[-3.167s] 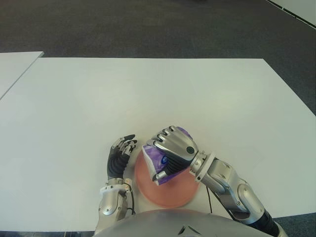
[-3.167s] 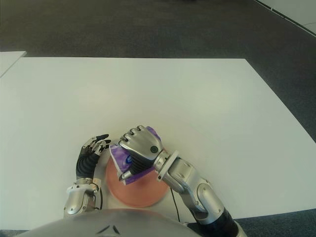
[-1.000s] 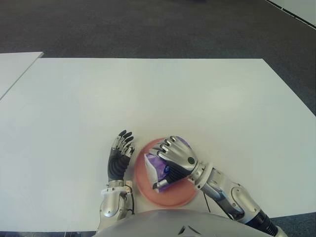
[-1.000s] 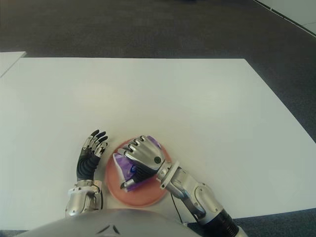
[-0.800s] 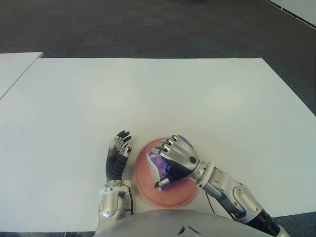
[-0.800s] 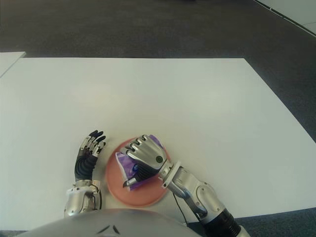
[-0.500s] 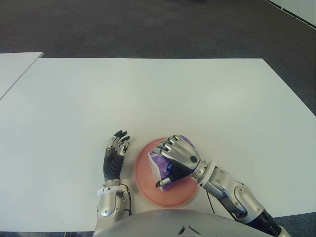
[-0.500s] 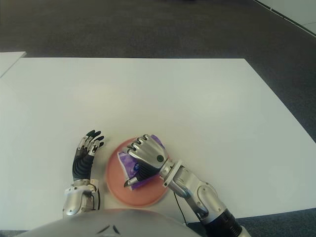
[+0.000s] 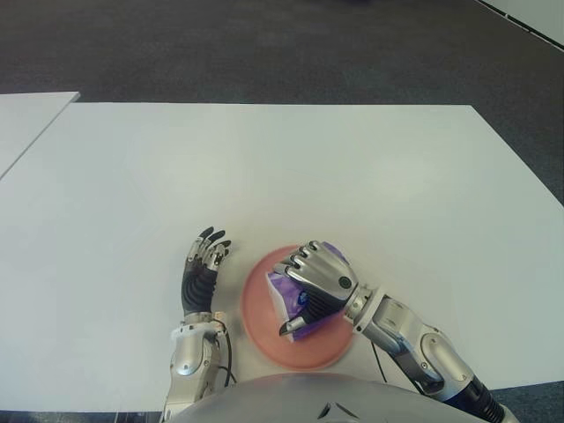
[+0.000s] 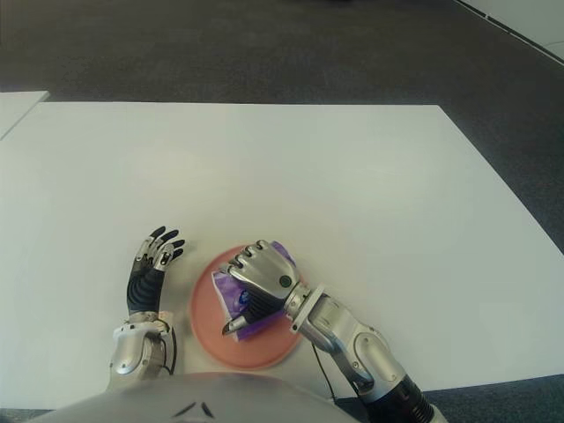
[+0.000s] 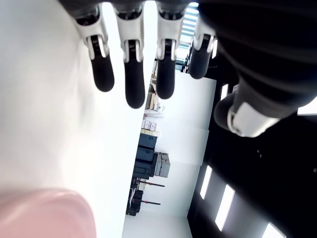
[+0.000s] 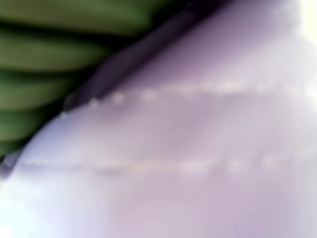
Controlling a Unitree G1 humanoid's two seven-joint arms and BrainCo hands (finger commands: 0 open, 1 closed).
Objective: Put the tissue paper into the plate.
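Holding the purple tissue pack (image 9: 291, 301) over the pink plate (image 9: 260, 326), the right hand (image 9: 319, 280) has its fingers curled tight around it. The plate sits on the white table (image 9: 291, 176), low in the middle of the frame. The pack is above the middle of the plate. I cannot tell if it touches the plate. The left hand (image 9: 201, 269) shows just left of the plate, with its fingers spread and holding nothing.
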